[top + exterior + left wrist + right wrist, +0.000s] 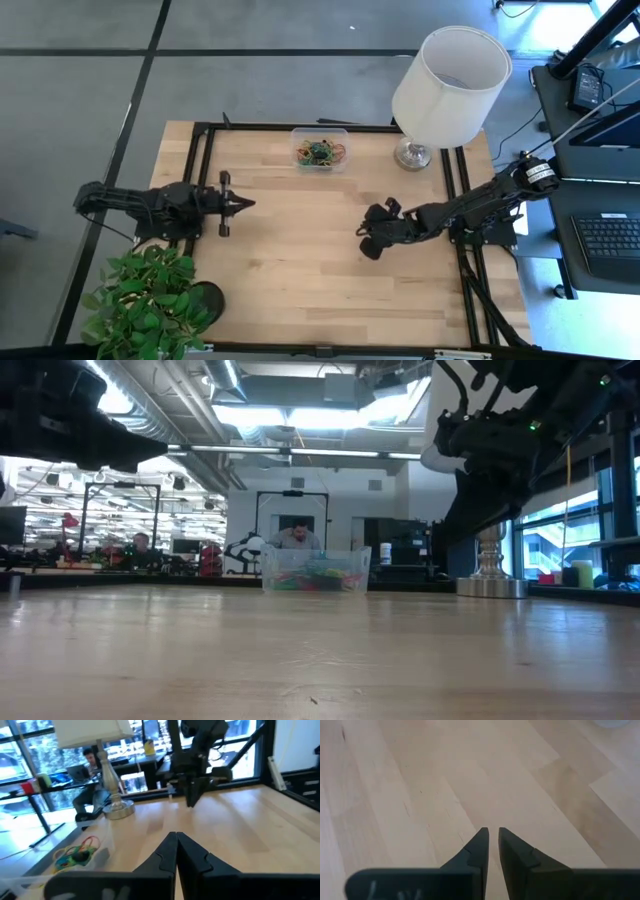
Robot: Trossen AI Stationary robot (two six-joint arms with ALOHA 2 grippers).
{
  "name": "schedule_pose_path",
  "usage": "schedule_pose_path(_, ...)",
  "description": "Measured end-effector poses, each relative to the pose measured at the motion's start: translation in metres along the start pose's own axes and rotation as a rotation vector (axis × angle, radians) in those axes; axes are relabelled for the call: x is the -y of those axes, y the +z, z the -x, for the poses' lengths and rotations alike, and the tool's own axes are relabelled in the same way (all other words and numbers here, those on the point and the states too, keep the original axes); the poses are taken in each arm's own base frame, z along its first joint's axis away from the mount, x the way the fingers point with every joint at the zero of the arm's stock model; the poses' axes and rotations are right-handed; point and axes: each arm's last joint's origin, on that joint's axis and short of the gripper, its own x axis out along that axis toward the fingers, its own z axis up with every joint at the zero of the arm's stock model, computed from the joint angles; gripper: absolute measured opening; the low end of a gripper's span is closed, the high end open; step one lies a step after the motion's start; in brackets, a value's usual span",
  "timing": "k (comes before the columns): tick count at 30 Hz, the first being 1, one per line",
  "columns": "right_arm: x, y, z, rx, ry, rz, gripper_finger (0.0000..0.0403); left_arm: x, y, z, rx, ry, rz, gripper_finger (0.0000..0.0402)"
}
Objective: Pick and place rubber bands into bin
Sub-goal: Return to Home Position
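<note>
The bin [320,137], small and clear, stands at the middle of the table's far edge. The rubber bands [320,152] lie inside it as a heap of coloured loops, also visible in the low view [318,575] and the left wrist view [75,855]. My left gripper [250,203] is at the table's left side, level and pointing right, its fingers [167,850] shut together on nothing. My right gripper [362,240] hangs right of centre, slanting down above bare wood. Its fingertips [481,837] stand a narrow gap apart with nothing between them.
A lamp with a white shade [452,72] and a metal foot [412,153] stands right of the bin. A potted plant [150,300] is at the near left corner. Black frame rails [205,170] run along the table's sides. Bare wood [300,260] lies between the grippers.
</note>
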Motion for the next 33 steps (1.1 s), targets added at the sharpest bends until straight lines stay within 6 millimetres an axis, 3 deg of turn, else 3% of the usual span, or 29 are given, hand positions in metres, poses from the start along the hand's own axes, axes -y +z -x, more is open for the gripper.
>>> schedule_pose_path(21,-0.0033,0.0038,0.0001,0.036,0.03,0.006,0.0047,-0.0023,0.0043,0.0052,0.061,0.014,-0.12,0.0002)
schedule_pose_path(33,-0.004,0.0046,0.0001,0.043,0.036,0.007,0.0047,-0.0074,0.0019,0.0044,0.048,-0.005,-0.039,0.0002)
